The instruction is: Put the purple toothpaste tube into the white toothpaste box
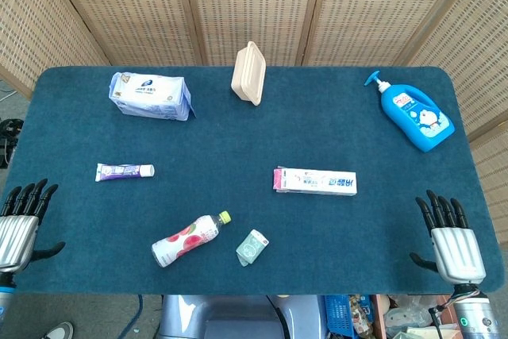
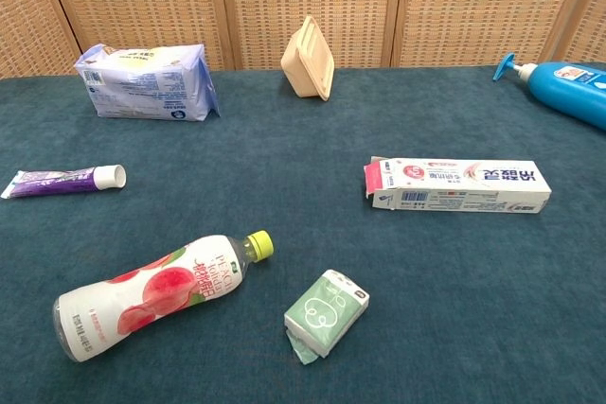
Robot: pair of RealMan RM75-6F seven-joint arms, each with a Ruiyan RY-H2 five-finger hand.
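Note:
The purple toothpaste tube (image 1: 125,171) (image 2: 64,179) lies flat on the left of the blue table, its white cap pointing right. Right of centre lies the white toothpaste box (image 1: 316,182) (image 2: 458,185), long side across the table, with its open flap end facing left. My left hand (image 1: 21,228) hovers at the near left corner, fingers spread and holding nothing, well below the tube. At the near right corner my right hand (image 1: 451,242) is likewise open and empty, right of and below the box. Neither hand shows in the chest view.
A pink drink bottle (image 1: 186,239) and a small green packet (image 1: 252,246) lie near the front middle. A wipes pack (image 1: 150,95) sits at the back left, a beige tray (image 1: 248,74) at the back centre, and a blue pump bottle (image 1: 414,113) at the back right.

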